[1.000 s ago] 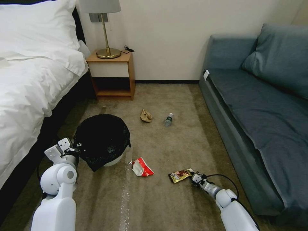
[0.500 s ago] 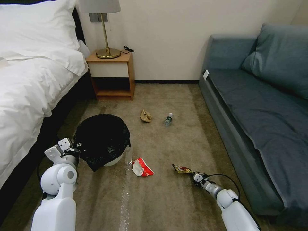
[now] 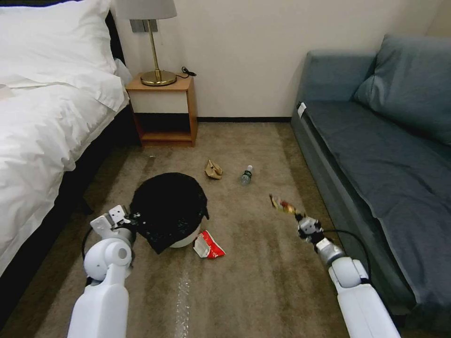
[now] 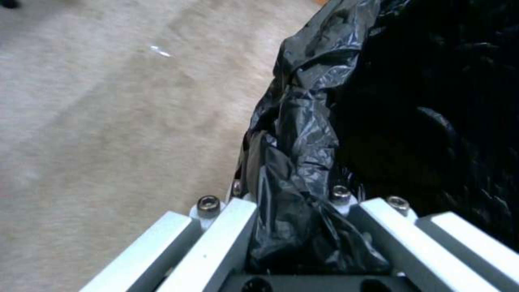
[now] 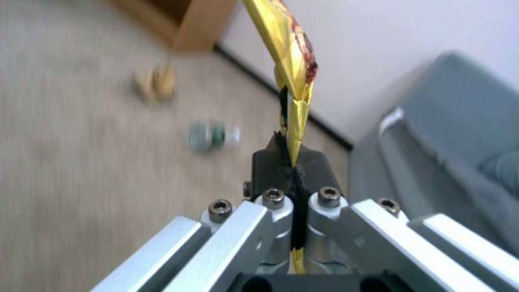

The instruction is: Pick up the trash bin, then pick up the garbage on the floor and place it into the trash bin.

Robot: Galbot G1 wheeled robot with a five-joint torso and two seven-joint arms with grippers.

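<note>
Black liner plastic, draped over the rim of the trash bin (image 3: pixel 170 211), is pinched between the closed fingers of the left gripper (image 3: pixel 133 218), which grips the bin's near-left edge; compared with half a second ago, bin and arm now lie further right, the bin's base sitting just beside the red-and-white paper carton (image 3: pixel 208 245). That carton rests on the carpet (image 3: pixel 249 281) immediately right of the bin and seems untouched. Beyond the bin, the tan paper wad (image 3: pixel 213 169) and, right of it, the small clear plastic bottle (image 3: pixel 246 174) lie where they lay before. Well right of the bin, the right gripper (image 3: pixel 299 217) has risen from the carpet and clamps one end of the gold-brown snack wrapper (image 3: pixel 282 205), which now hangs clear of the floor; the right wrist view shows the foil (image 5: pixel 292 61) nipped between pressed-together jaws. Judged from this, the first piece of garbage is secured and bin and wrapper are being brought towards each other, though they remain well apart, with three pieces left on the floor. No brand or writing can be read on wrapper, carton or bottle; a small white tag on the sofa (image 3: pixel 376 178), far right of the bin, is likewise illegible.
</note>
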